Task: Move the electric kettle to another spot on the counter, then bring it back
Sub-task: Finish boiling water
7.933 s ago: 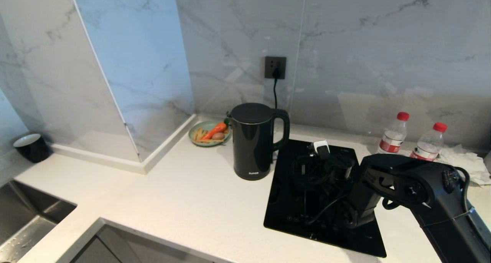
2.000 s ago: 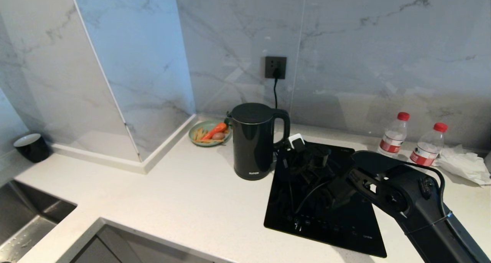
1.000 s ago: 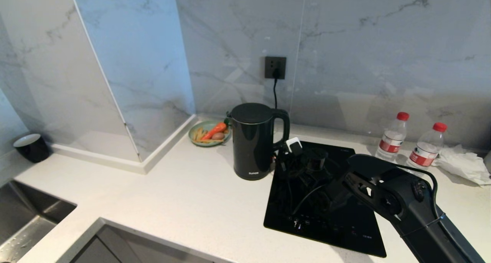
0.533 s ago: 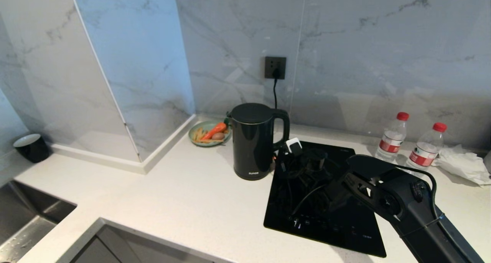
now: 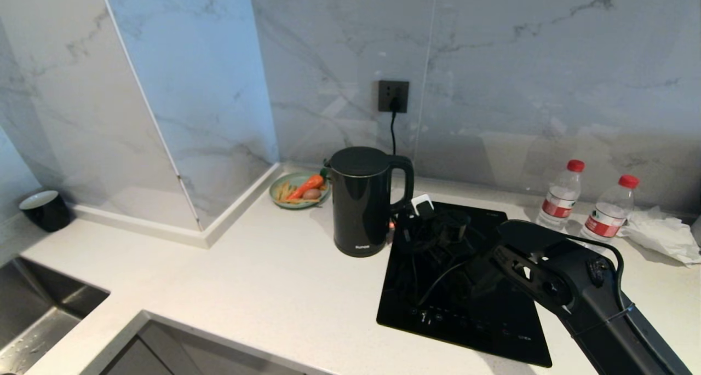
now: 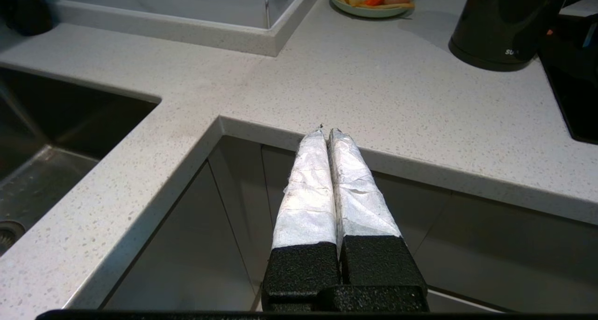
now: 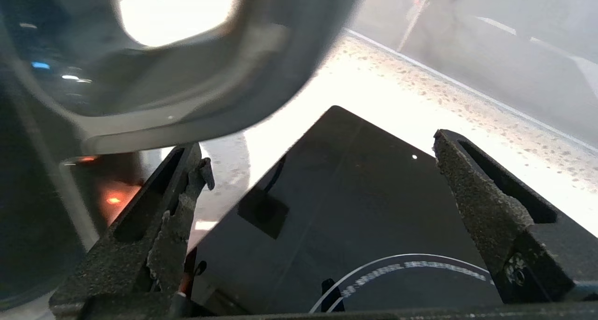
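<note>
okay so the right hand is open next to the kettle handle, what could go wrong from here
1. The right hand sits low beside the loop handle, open. Closing now might catch only the handle's lower curve, so the electric kettle could tilt when lifted.
2. The green plate of food stands just behind the kettle; a push could shove the kettle into it.
3. A cord hangs from the wall socket behind the kettle and might snag.

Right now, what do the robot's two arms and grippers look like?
The right arm is matte black with rounded joint housings, a thin black cable looping along it and a small white block near the wrist. The right gripper has rough black fingers. The left gripper has long tapering fingers wrapped in white tape on black bases.
</note>
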